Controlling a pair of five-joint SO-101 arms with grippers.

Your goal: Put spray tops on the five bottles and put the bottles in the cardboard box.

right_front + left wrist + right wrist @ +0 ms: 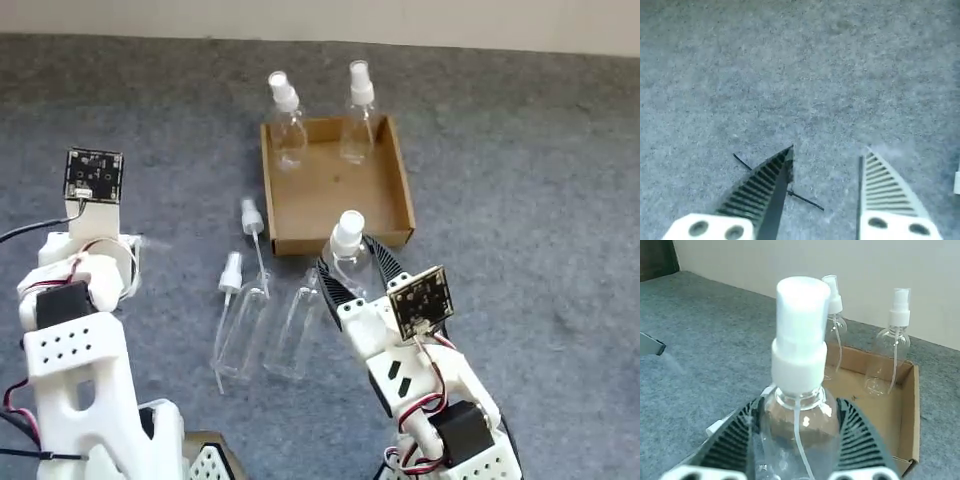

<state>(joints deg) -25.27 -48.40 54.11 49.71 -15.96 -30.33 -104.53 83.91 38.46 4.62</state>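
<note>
Right fingers (pixel 732 440) gripping capped bottle (pixel 799 427), seemingly just outside cardboard box (pixel 300 243)

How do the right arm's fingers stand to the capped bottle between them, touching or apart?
Touching. The right wrist view shows both fingers pressed against the sides of the bottle, with no gap.

five bottles (pixel 287 140), five spray tops (pixel 251 215), one box (pixel 335 200)

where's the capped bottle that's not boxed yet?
High view: the capped bottle sits in the right pincer at the cardboard box's near wall, with an uncapped bottle lying just beside it.
</note>
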